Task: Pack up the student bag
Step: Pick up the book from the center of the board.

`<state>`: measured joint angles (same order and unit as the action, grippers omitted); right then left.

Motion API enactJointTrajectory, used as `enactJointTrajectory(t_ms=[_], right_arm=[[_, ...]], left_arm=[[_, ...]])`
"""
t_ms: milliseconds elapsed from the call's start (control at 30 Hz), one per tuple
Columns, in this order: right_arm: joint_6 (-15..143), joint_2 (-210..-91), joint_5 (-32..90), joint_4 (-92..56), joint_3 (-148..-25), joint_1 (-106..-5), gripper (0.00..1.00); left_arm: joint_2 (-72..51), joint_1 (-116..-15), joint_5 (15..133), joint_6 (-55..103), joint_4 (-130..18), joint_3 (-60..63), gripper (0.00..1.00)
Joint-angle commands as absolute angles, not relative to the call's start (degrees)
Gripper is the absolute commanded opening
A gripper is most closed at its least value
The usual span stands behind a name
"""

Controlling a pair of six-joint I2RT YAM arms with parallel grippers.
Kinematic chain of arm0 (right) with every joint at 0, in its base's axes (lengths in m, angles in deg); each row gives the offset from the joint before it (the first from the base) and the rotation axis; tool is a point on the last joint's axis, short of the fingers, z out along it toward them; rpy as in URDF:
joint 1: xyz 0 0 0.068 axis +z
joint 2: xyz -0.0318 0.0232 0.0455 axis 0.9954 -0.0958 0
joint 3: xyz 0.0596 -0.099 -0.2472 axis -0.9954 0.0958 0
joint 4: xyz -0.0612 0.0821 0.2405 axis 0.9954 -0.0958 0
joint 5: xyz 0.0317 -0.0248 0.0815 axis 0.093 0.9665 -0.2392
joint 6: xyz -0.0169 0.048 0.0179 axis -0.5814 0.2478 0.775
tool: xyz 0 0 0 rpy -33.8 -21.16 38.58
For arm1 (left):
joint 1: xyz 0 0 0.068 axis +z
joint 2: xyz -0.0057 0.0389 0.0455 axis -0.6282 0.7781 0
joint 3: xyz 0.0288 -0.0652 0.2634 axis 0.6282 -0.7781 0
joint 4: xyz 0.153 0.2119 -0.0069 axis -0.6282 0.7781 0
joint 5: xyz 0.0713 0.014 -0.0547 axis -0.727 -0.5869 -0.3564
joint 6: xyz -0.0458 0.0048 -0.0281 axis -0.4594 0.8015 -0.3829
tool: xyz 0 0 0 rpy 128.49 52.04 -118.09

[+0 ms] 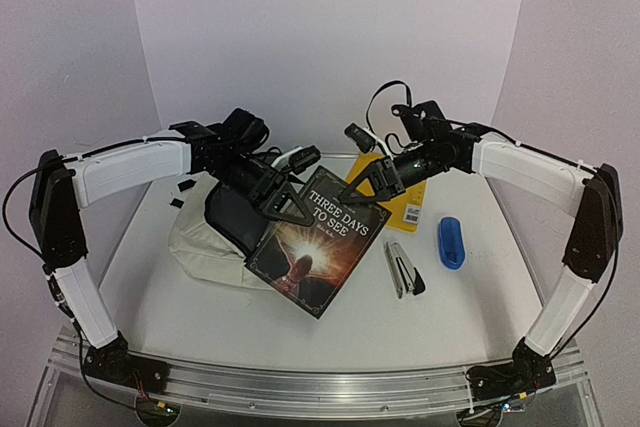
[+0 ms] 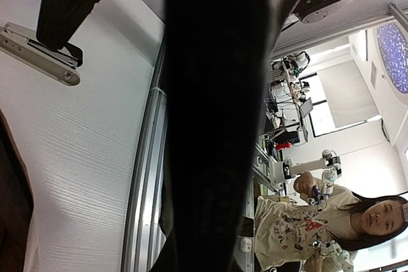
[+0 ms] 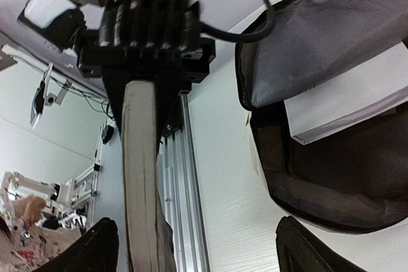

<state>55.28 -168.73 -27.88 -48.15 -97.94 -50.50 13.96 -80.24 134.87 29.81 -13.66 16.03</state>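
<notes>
1. At the middle of the table [image 1: 200,332], a little left of centre, lies the student bag [image 1: 205,247]; its cream fabric sags flat on the surface, and its mouth gapes on the side nearest the arms' grippers, showing dark grey lining.
2. Inside that mouth, the right wrist view shows a flat white item [image 3: 344,109] resting against the lining; what it is cannot be told.
3. The left gripper [image 1: 290,205] is clamped on the upper left edge of a book [image 1: 315,252] titled "Three Days to See"; seen from the right wrist, the pale page edge runs straight down from those closed jaws.
4. The book is turned at a slant with its cover facing the overhead camera; its left side overlaps the bag's opening; its lowest corner points to the near edge of the table, and whether that corner touches the surface cannot be told.
5. The right gripper [image 1: 368,185] hangs at the book's upper right corner; its jaws are spread wide, the fingers [image 3: 89,250] well apart with nothing pinched; the book's page edge stands just beside one of them.
6. Right of the book lies a stapler [image 1: 404,269], just beside it; a blue object [image 1: 451,243] sits further right; a flat yellow item [image 1: 408,205] lies behind, partly under the right gripper.
</notes>
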Motion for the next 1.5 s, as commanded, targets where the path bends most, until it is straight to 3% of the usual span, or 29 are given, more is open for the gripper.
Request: enactJointTrajectory(t_ms=[0, 267, 400, 467, 500, 533, 633, 667, 867, 1000, 1233, 1300, 1433, 1467], right_arm=[[53.55, -168.92, -30.92, -49.47, -98.48, -49.46, 0.73], [50.19, -166.89, -37.21, -51.27, -97.35, -48.64, 0.33], [49.74, -165.93, -36.68, -50.93, -96.77, -48.59, 0.01], [50.58, -165.67, -34.02, -50.63, -96.78, -48.62, 0.0], [51.66, -165.67, -31.87, -50.18, -96.91, -48.64, 0.0], [52.3, -165.77, -29.76, -49.79, -97.12, -48.64, 0.0], [60.86, -165.13, -21.88, -42.48, -96.1, -49.3, 0.0], [63.98, -164.74, -20.75, -40.55, -95.21, -50.12, 0.0], [82.58, -158.14, -15.49, -20.6, -87.79, -56.23, 0.0], [90.33, -154.32, -11.68, -13.6, -84.47, -58.0, 0.0], [97.41, -151.84, -3.81, -11.8, -82.43, -58.5, 0.0], [97.84, -151.25, -2.28, -11.8, -82.18, -58.51, 0.0], [97.94, -150.33, -1.67, -11.88, -81.87, -58.53, 0.0], [97.95, -150.25, -1.69, -11.87, -81.84, -58.52, 0.0]], left_arm=[[15.34, -80.58, 138.01, 34.03, -8.98, 21.39, 0.0], [16.75, -80.51, 136.79, 35.33, -7.55, 23.75, 0.0], [16.5, -80.42, 134.08, 33.61, -9.37, 24.08, 0.0], [15.8, -79.98, 131.12, 31.83, -11.11, 23.36, 0.03], [15.13, -79.56, 128.7, 30.62, -12.63, 22.76, 0.11], [14.64, -79.14, 127.41, 29.74, -13.52, 22.23, 0.19], [11.78, -74.71, 120.34, 23.66, -18.42, 17.8, 0.57], [10.62, -72.82, 119.05, 21.7, -20.23, 16.19, 0.64], [1.06, -61.73, 106.98, 11.22, -28.94, 4.89, 0.83], [-1.65, -54.84, 102.35, 6.66, -27.85, 1.21, 0.88], [-0.6, -48.73, 100.16, 3.18, -27.4, -4.27, 0.88], [0.99, -48.7, 101.27, 3.07, -27.25, -4.31, 0.86], [3.05, -48.68, 103.54, 2.88, -28.66, -4.63, 0.61], [3.23, -48.72, 103.61, 2.9, -28.78, -4.59, 0.6]])
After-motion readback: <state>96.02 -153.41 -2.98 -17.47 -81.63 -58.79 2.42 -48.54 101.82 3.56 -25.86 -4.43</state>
